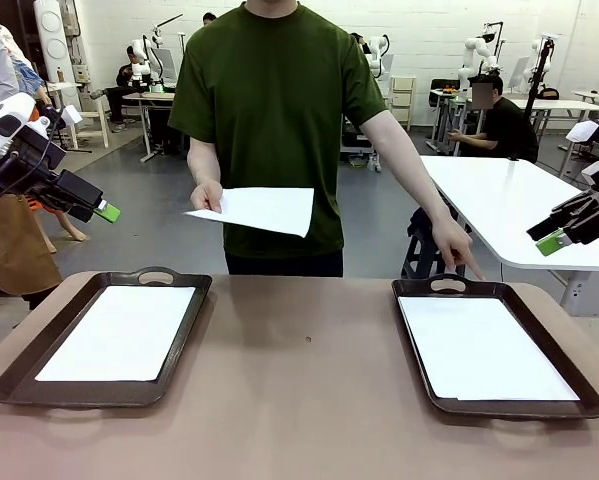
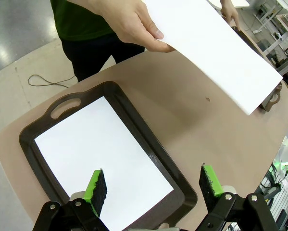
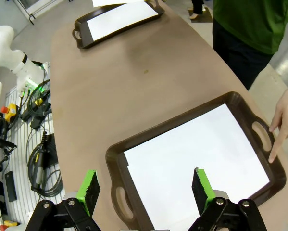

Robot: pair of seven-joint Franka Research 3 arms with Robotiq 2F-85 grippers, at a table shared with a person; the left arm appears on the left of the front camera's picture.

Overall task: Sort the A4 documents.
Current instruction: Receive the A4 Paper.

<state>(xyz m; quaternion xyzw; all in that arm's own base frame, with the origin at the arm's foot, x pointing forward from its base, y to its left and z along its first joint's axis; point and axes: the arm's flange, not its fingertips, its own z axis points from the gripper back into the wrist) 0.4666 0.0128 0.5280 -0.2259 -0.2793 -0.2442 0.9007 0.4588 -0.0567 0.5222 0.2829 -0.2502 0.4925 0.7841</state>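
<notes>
Brown table [image 1: 309,400] — person's hand [image 1: 207,194] holds an A4 document [image 1: 264,209] above.

We lose the held sheet [image 2: 216,48] past the left wrist view's top edge, and the right tray's [image 3: 116,159] near rim below the right wrist view's frame.

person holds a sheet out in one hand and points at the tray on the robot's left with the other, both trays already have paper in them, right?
Not quite. The pointing hand touches the tray on the robot's right, as the front view shows. The rest holds: the other hand holds out a sheet, and both that tray and the left tray hold paper.
</notes>
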